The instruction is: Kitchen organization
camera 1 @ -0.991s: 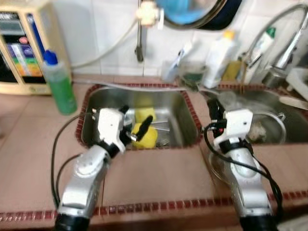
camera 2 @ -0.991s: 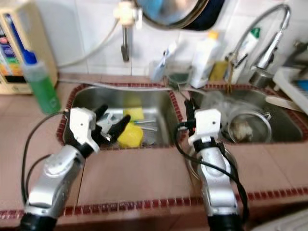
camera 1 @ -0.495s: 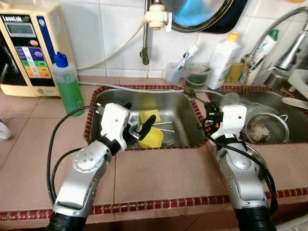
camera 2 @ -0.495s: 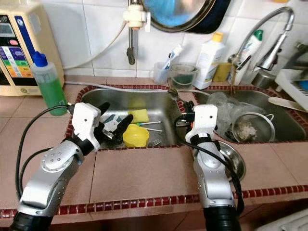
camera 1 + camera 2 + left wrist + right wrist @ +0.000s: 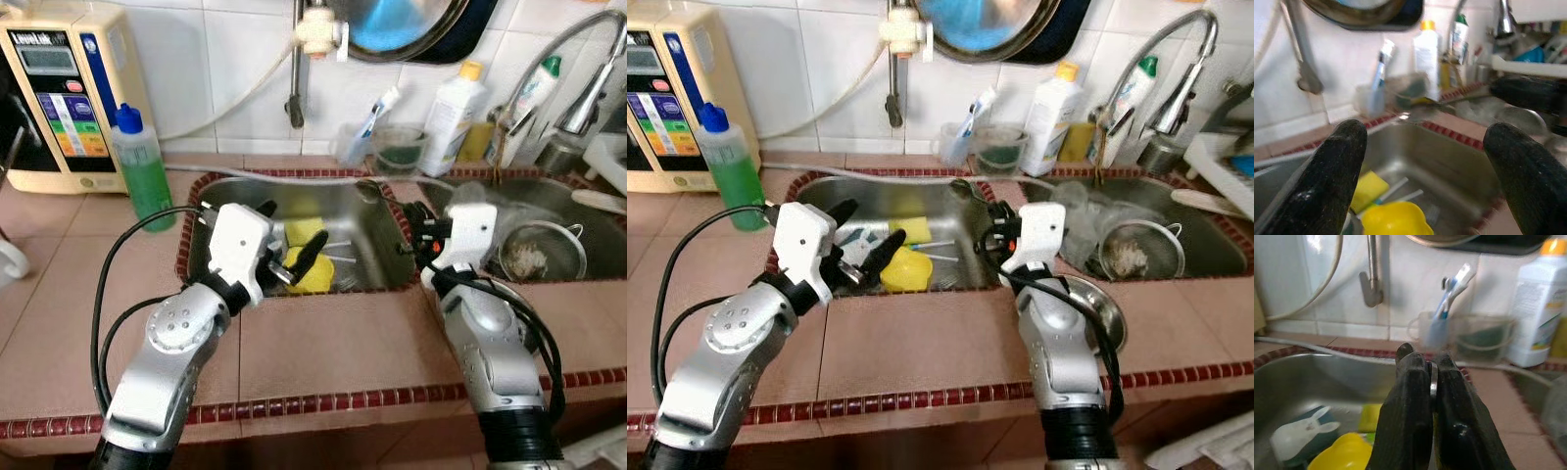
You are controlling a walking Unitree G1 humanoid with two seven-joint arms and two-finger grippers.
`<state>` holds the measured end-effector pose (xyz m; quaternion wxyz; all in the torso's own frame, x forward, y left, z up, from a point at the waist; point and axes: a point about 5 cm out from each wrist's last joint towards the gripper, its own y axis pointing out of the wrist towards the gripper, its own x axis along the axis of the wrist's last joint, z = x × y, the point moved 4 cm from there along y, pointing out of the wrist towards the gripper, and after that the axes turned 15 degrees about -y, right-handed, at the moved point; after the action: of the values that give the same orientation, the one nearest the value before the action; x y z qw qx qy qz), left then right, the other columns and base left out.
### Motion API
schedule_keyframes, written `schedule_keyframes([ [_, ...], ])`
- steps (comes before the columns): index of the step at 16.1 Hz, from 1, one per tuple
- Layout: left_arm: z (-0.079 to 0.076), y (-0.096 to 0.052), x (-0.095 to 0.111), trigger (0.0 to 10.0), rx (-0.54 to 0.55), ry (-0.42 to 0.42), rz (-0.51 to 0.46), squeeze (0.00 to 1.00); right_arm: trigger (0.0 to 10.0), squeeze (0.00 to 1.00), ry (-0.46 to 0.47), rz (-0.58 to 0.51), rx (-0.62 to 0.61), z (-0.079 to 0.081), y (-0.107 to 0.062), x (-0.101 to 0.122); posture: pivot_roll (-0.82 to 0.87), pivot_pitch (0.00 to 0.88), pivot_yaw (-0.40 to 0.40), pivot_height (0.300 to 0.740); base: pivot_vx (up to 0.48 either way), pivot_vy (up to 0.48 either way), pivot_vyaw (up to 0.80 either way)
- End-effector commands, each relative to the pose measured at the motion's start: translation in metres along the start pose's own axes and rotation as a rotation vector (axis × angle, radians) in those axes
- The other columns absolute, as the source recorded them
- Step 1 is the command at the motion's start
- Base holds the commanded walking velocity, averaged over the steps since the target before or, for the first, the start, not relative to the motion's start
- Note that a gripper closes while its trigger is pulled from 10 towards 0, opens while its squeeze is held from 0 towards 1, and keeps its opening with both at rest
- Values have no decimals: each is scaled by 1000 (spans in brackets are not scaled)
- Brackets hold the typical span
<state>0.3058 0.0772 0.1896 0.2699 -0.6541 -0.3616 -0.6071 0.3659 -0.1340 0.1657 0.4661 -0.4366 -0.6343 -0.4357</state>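
A thin metal spoon (image 5: 1433, 377) is pinched edge-on between closed black fingers, above the tiled divider between the sinks. A yellow cup (image 5: 904, 269) is seen lying tipped in the left sink (image 5: 950, 201), beside a yellow sponge (image 5: 907, 229).

yellow cup (image 5: 315, 275) in sink (image 5: 387, 250), cluttered backsplash

Two stainless steel sink basins (image 5: 377, 250) (image 5: 598, 220) are lying side by side. One green soap bottle (image 5: 140, 168) is standing far left; one white bottle (image 5: 453, 108) far right. One yellow plastic cup (image 5: 904, 268) is lying in the left basin.
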Motion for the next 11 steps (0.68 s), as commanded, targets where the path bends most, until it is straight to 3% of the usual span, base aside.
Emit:
schedule_keyframes([
  [1, -11, -2, 1, 10000, -36, 4, 17, 0, 10000, 0, 30, 0, 15, -5, 5, 4, 76, 101, -69, 740, 0, 0, 0],
  [11, -16, -18, -3, 10000, -18, -4, 73, 0, 10000, 0, 138, 38, 144, 7, 11, 1, 107, 179, -63, 740, 0, 0, 0],
])
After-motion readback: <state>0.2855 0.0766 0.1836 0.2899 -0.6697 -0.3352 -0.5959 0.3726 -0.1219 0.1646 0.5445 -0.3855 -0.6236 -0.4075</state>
